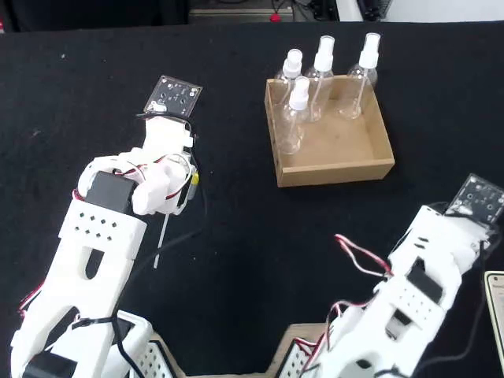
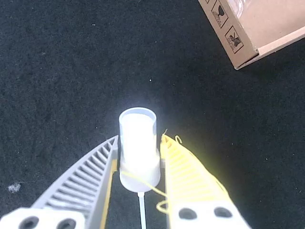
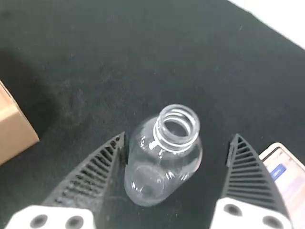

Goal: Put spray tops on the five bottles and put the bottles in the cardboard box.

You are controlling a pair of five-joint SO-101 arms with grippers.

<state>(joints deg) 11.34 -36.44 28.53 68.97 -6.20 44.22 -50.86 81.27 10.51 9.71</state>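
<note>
Left gripper (image 2: 140, 139), over black table (image 1: 236, 102) well left of cardboard box (image 1: 335, 169): jaws closed on white spray top (image 2: 138, 155), cap pinched between both fingers, dip tube trailing below. Right gripper (image 3: 178, 138), near table's right edge: jaws spread wide, gripping nothing. Uncapped clear bottle (image 3: 164, 162) stands between them, just beside one finger, apart from other. Four capped bottles (image 1: 293, 118) upright in box.

Black table cover (image 1: 252, 236), flat device with a screen (image 3: 281, 167) lying on it
</note>
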